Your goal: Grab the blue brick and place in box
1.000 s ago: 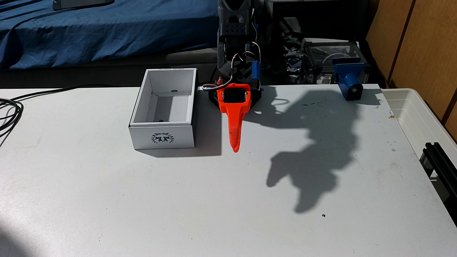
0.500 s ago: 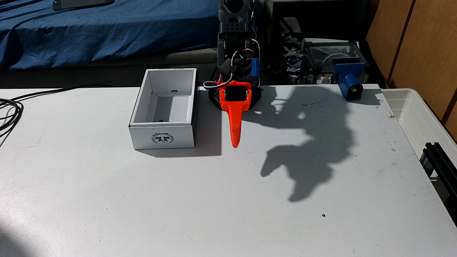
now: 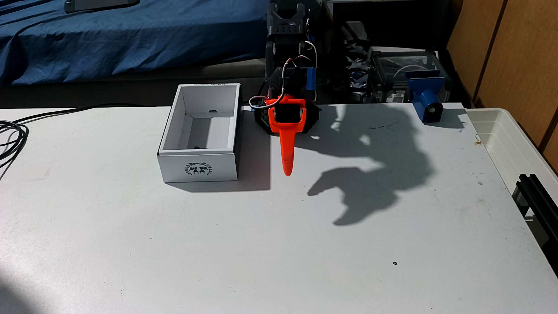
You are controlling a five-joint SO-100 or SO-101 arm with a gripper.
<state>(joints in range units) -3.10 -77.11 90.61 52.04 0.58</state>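
The white box [image 3: 169, 145] with the wreath emblem stands open-topped on the table, left of the arm. Just above its near wall, inside, a tiny dark sliver [image 3: 196, 147] shows where the blue brick lies; the rest of the brick is hidden behind that wall. My gripper [image 3: 287, 173] hangs to the right of the box, outside it, its orange finger [image 3: 286, 151] pointing down toward the camera. I see it edge-on with nothing in it. Its shadow [image 3: 356, 193] on the table shows two prongs spread apart, so it is open.
A blue clamp-like block [image 3: 427, 101] sits at the table's back right. A long translucent tub [image 3: 510, 145] runs along the right edge. Black cables [image 3: 12, 136] lie at the far left. A blue cloth [image 3: 120, 36] lies beyond the table.
The gripper has drawn back toward the arm's base, its tip higher in the picture. Its shadow has slid left and toward the back. The box has not moved.
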